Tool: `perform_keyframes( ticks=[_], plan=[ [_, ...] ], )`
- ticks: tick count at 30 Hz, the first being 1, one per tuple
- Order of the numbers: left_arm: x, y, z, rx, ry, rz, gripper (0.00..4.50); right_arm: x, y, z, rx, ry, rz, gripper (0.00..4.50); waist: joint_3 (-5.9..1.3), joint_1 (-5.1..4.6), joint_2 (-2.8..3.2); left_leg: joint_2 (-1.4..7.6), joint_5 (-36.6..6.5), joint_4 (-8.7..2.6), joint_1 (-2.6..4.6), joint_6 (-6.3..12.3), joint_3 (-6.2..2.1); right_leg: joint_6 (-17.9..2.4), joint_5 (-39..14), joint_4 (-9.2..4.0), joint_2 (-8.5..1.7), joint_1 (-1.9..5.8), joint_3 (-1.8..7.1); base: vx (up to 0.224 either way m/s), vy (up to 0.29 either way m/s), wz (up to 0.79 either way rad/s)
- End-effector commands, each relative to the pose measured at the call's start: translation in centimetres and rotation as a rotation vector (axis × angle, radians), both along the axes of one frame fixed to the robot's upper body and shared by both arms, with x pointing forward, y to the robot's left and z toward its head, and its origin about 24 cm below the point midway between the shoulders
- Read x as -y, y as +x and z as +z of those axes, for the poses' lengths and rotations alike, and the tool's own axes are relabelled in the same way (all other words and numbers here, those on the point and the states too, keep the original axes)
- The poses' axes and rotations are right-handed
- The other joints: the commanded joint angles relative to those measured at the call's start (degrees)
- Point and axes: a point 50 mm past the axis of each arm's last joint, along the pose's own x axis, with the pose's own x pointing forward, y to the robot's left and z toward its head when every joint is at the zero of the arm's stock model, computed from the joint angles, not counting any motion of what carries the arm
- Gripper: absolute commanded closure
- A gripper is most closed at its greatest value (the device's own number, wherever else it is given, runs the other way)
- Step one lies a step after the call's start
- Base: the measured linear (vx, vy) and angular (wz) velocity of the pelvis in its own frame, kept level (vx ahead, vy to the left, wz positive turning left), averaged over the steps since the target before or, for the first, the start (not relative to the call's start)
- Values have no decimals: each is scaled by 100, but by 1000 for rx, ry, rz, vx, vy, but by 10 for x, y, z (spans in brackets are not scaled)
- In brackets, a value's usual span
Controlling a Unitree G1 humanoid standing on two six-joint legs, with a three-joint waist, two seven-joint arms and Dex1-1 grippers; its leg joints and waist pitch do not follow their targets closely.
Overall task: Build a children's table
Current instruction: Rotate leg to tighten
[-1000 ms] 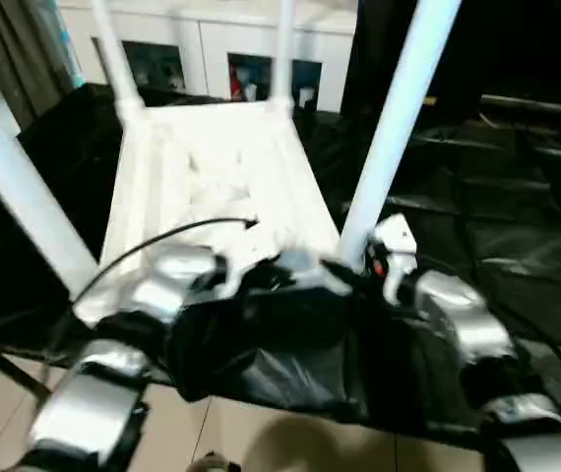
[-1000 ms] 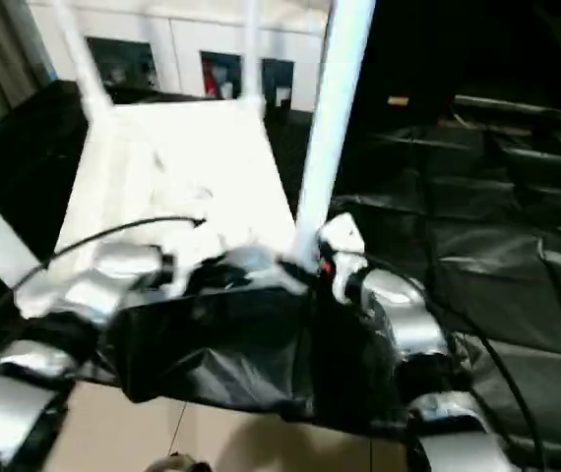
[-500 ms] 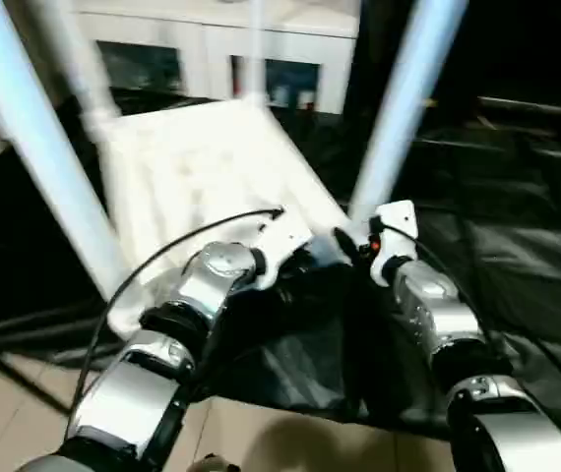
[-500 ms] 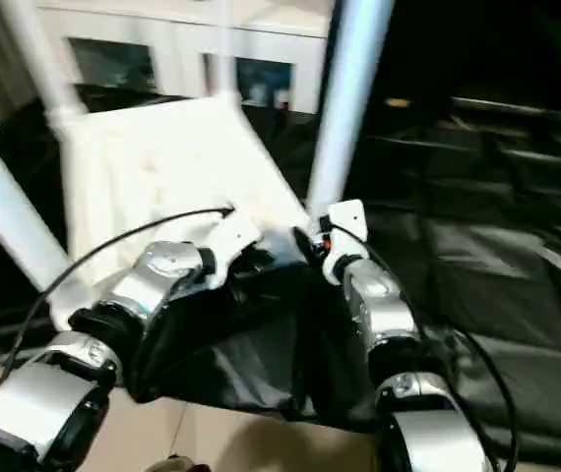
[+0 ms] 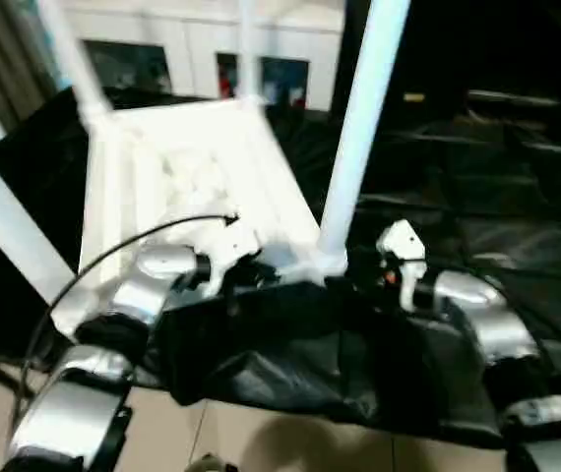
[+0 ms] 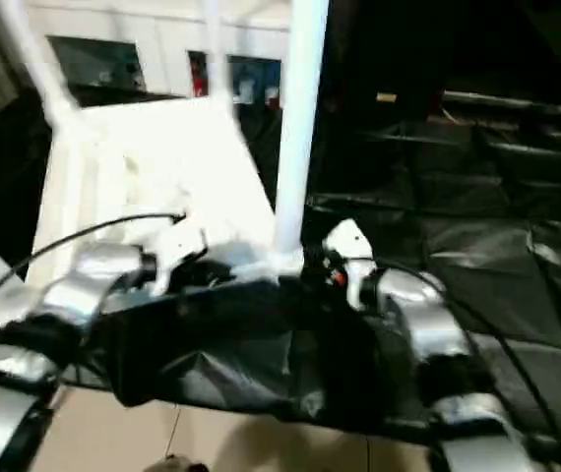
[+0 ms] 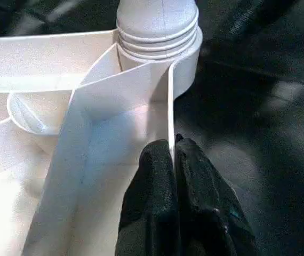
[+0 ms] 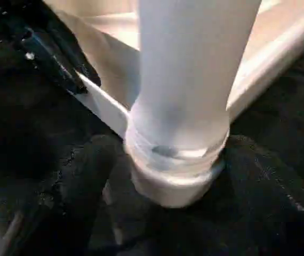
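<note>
The children's table point(image 5: 192, 167) lies upside down on the black cloth, its ribbed underside up and several white legs standing in the corner sockets. The near right leg point(image 5: 359, 128) rises from its socket point(image 8: 176, 181). My left gripper point(image 7: 172, 152) is shut on the thin rim wall point(image 7: 169, 106) of the tabletop, just short of that socket. My right gripper point(image 8: 176, 160) is open at the leg's base, one black finger point(image 8: 80, 192) on either side of the socket and standing off it. In the head view its white wrist point(image 5: 399, 246) sits right of the leg.
The black-draped work table ends at a near edge point(image 5: 290, 393), with tiled floor point(image 5: 261, 442) below. White cabinets point(image 5: 202, 39) stand behind. A black cable point(image 5: 113, 251) loops over my left forearm. Wrinkled black cloth point(image 5: 517, 197) stretches to the right.
The head view has shifted. My right wrist now sits a little farther to the right of the near right leg's base. The left gripper keeps its hold on the rim.
</note>
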Motion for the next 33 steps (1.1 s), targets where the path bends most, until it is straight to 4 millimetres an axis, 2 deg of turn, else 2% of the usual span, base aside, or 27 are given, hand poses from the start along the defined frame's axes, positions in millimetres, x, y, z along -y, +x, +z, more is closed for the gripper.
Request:
perform_keyframes(
  ticks=[1,3,7,10,11,13,16,24,27,30,33],
  plan=[
    [19,-7,10,7,-75,-154,450,-14,-7,5,0,20,139,92,-387,27,-77,533,-855,-387,150,421,-260,-1382,-781,-369,-559,268,380,0,0,0],
    [18,-9,10,-2,-76,-169,450,-14,-8,5,0,21,153,92,-388,88,-64,537,-863,-384,180,419,-243,-1375,-747,-367,-553,229,387,0,0,0],
    [18,-12,8,-12,-70,-191,450,-15,-11,7,-9,32,185,92,-382,160,-59,550,-985,-402,184,314,-253,-1320,-927,-382,-569,228,390,0,0,0],
    [19,-13,7,-9,-69,-189,450,-17,-14,4,-25,16,216,92,-378,154,-70,542,-1054,-419,173,210,-265,-1260,-1040,-386,-572,237,386,0,0,0],
    [19,-13,7,-9,-69,-189,450,-17,-14,4,-25,15,217,116,-384,158,-76,540,-1028,-414,175,208,-263,-1245,-1019,-386,-577,241,389,0,0,0],
    [19,-13,7,-10,-68,-190,450,-17,-16,3,-31,12,226,124,-392,162,-83,534,-929,-405,164,237,-261,-1252,-896,-370,-573,246,388,0,0,0],
    [18,-13,8,-11,-66,-187,450,-16,-17,2,-41,14,232,166,-395,173,-86,523,-829,-390,152,312,-255,-1260,-794,-360,-569,249,385,0,0,0],
    [17,-12,6,8,-60,-148,450,-16,-17,-4,-60,5,201,183,-391,171,-93,527,-913,-396,159,268,-264,-1202,-1025,-381,-572,245,383,0,0,0],
    [20,-4,2,43,-43,-38,450,-14,-10,-14,-57,-10,49,185,-380,139,-92,524,-958,-405,160,216,-270,-1197,-1106,-402,-580,228,390,0,0,0],
    [24,3,0,68,-28,65,450,-12,-4,-21,-59,-4,-100,185,-359,97,-102,508,-1212,-426,188,70,-288,-1081,-1596,-475,-588,223,394,0,0,0],
    [32,12,0,95,-31,196,450,-14,3,-30,-77,14,-287,185,-357,52,-81,503,-1341,-438,209,-44,-304,-1014,-1868,-519,-602,219,398,0,0,0]
  ],
)
